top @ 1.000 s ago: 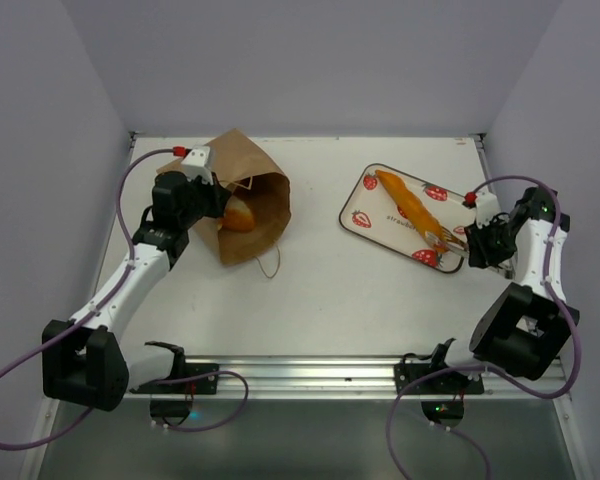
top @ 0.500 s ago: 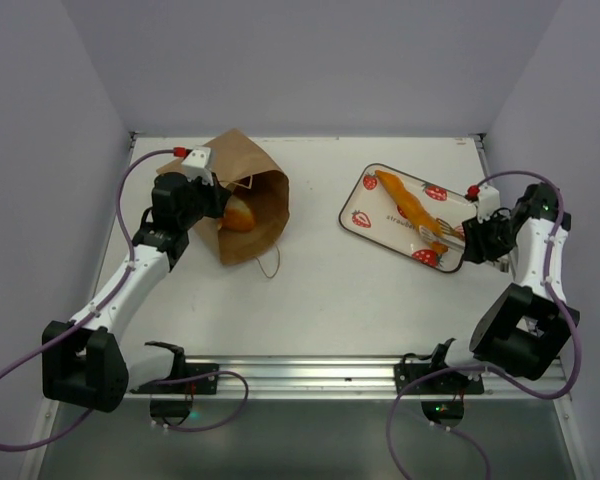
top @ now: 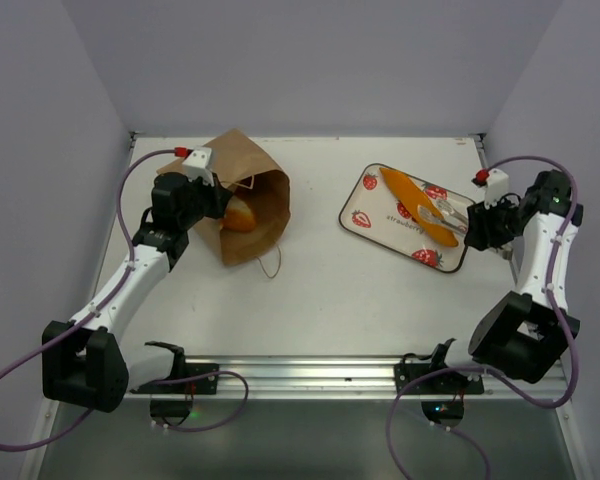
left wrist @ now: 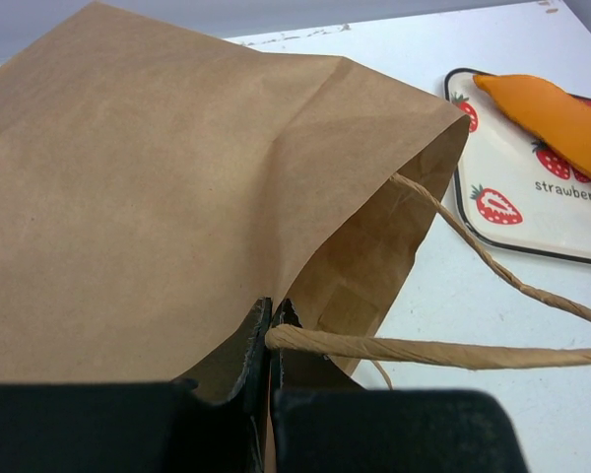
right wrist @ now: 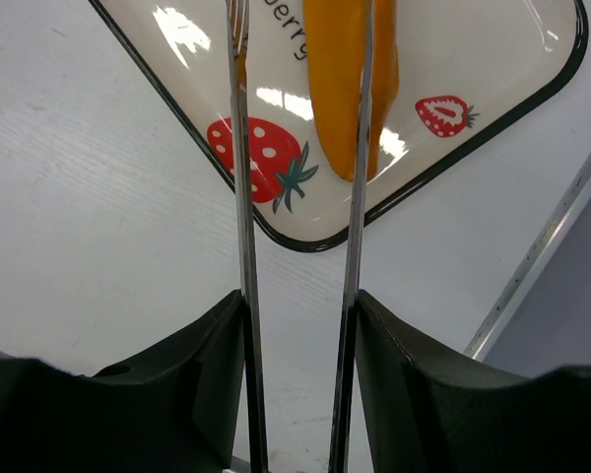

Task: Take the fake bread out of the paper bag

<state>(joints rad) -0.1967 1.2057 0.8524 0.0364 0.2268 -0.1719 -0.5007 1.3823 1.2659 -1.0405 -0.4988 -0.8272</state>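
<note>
The brown paper bag [top: 242, 205] lies on its side at the left, mouth towards the right. A round piece of fake bread [top: 239, 213] sits inside the mouth. My left gripper [top: 216, 198] [left wrist: 270, 313] is shut on the paper bag where the twisted handle [left wrist: 424, 350] joins the rim. A long orange fake bread [top: 417, 205] [right wrist: 350, 79] lies on the strawberry tray [top: 365, 215]. My right gripper [top: 477, 225] [right wrist: 298, 301] is shut on metal tongs [top: 443, 214] [right wrist: 239, 197]. The tongs' arms stand apart over the near end of that bread.
The strawberry tray [right wrist: 276, 108] sits at the back right, close to the table's right edge rail [right wrist: 547, 246]. The bag's second handle [top: 270, 262] trails on the table in front of the bag. Purple walls close in the back and sides.
The right gripper has risen a little with the tongs, whose arms have spread wider. The long bread has shifted slightly on the tray. Left arm and bag unchanged.
</note>
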